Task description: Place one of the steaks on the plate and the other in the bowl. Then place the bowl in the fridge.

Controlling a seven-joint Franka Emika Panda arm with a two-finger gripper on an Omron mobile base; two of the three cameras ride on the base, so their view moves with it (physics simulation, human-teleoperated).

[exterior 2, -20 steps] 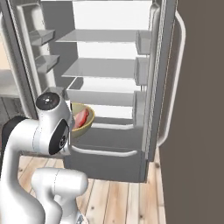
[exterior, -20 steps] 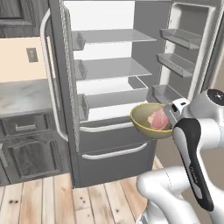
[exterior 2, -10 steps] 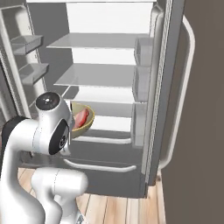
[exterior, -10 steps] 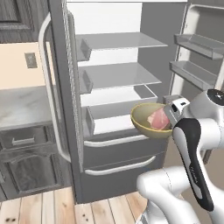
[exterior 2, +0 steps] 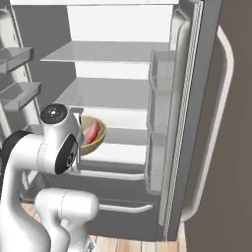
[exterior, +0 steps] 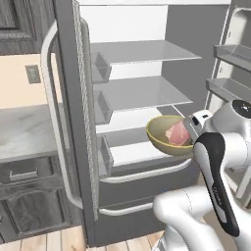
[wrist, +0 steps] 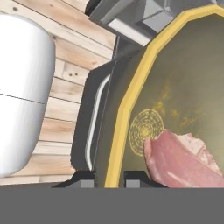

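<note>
I have the bowl (exterior: 166, 136) held up in front of the open fridge (exterior: 142, 88), right of centre in the left base view and left of centre in the right base view (exterior 2: 92, 136). It hangs in the air just ahead of the lower shelf (exterior: 139, 152), not resting on anything I can see. One steak (exterior: 177, 133) lies inside it, toward the side nearest the arm.

In the hand view the fingers (wrist: 109, 178) sit at the bottom edge, narrow, one tip on each side of the bowl's yellow rim (wrist: 127, 109), so they are clamped on the rim. The steak (wrist: 183, 159) fills the lower right of that view, lying on the bowl's floor. Wooden floor (wrist: 70, 57) shows in the upper left, below the bowl.

The fridge doors stand open on both sides, with a long pale handle (exterior: 54, 122) at the left of the left base view. The tabletop (exterior: 24, 132) is at the far left there.
</note>
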